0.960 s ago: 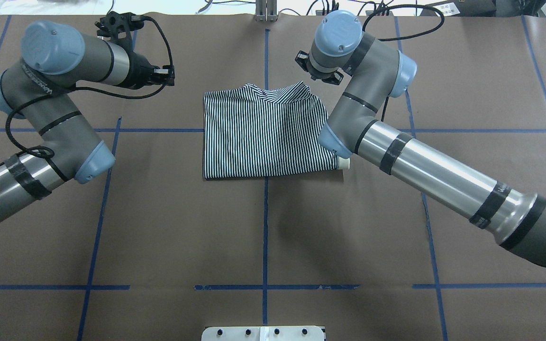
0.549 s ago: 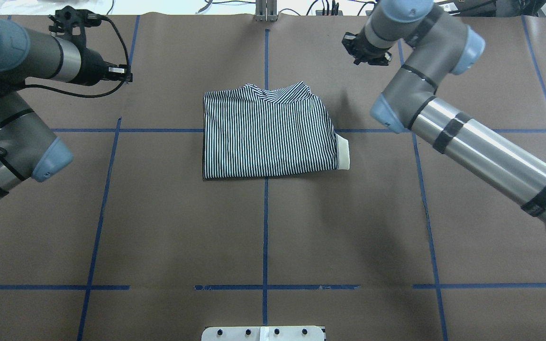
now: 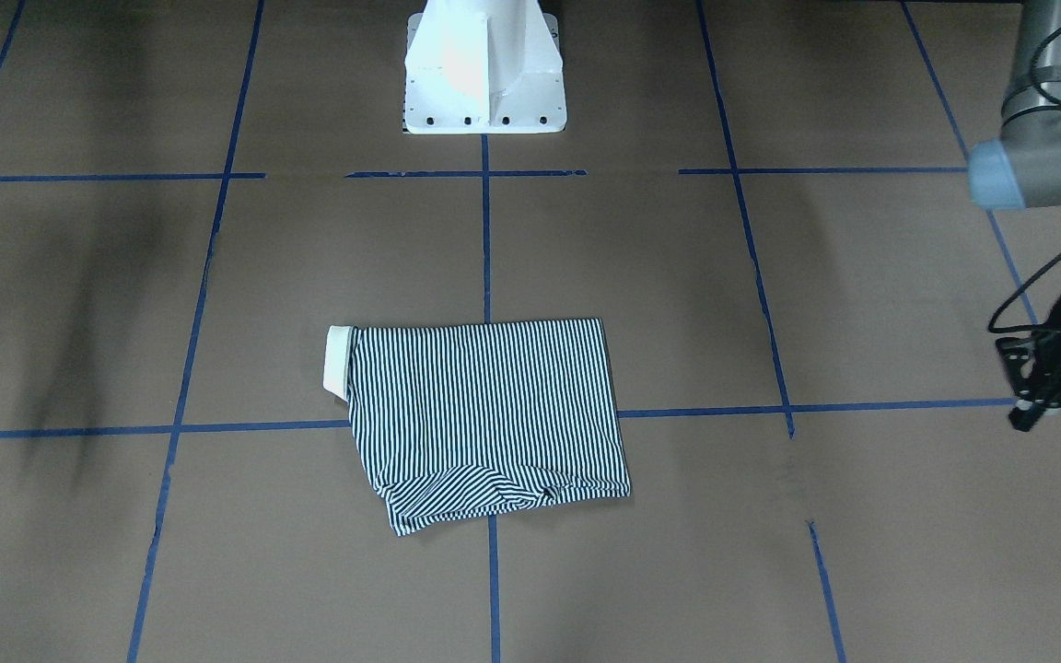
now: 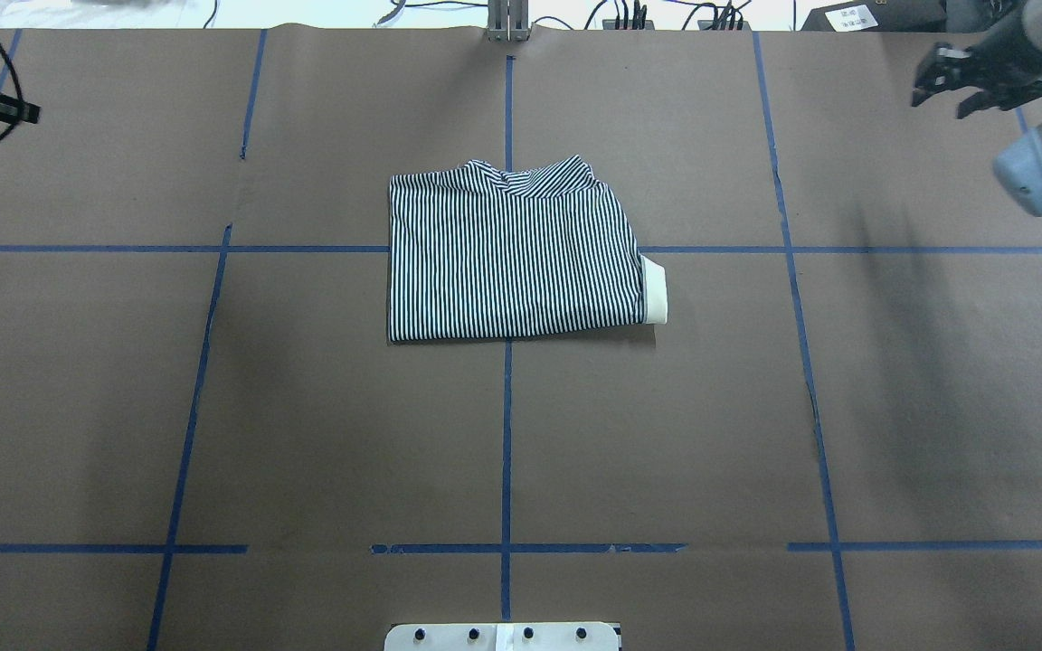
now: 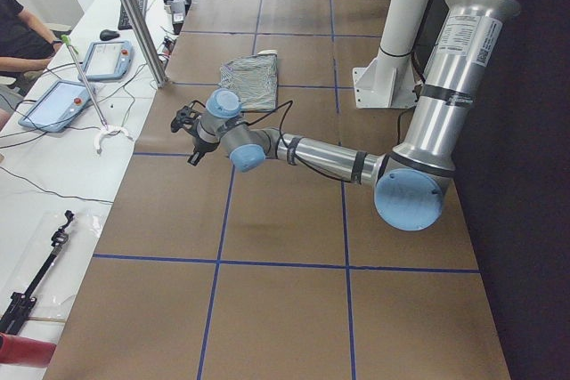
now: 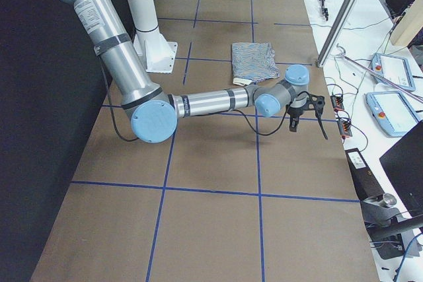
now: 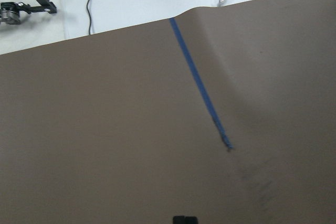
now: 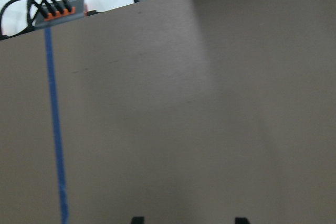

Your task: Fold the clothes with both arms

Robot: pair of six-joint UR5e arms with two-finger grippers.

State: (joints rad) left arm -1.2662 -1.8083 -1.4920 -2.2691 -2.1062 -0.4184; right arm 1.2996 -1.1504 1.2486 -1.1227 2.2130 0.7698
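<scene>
Overhead exterior, folded polo shirt [image 4: 512, 262] on table [image 4: 304, 407], right hand [image 4: 948, 90] wide, left hand [image 3: 1039, 394] cannot tell

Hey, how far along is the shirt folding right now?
Done: the striped shirt lies folded in a compact rectangle, a cream edge poking out one side. In hand: nothing; the left gripper and right gripper hang by the far corners, clear of it. Left: probably nothing, perhaps tidying the rumpled far edge.
</scene>
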